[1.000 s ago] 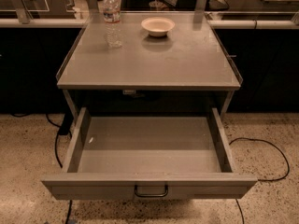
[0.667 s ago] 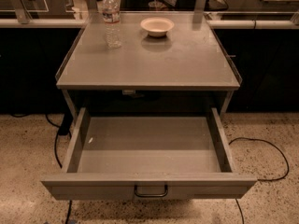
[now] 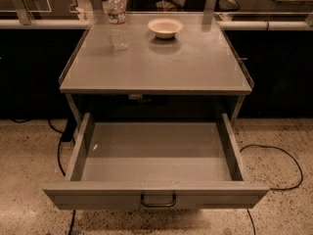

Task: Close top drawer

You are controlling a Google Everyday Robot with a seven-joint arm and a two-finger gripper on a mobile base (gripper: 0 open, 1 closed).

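Tool is out of shot, open and empty. Wide shallow grey metal top drawer point(image 3: 98, 196) stands fully open under the grey bench point(image 3: 156, 67). It looks sturdy and free-sliding, so push the flat front beside the dark loop handle point(image 3: 158, 200).

This looks like a workplace, an office or a lab floor rather than a home. The floor point(image 3: 29, 155) is speckled terrazzo, hard and bare, with a black cable point(image 3: 274, 146) looping loose across it at 4 o'clock and another at 8 o'clock. The furniture is plain grey metal: a table point(image 3: 161, 67) at centre with its top drawer point(image 3: 98, 196) pulled out at 6 o'clock. Pale rails point(image 3: 274, 26) with clear panels on metal posts run across from 10 to 2 o'clock, like a partition. A water bottle point(image 3: 118, 21) and a bowl point(image 3: 165, 27) stand at 12 o'clock. The gripper is out of view.
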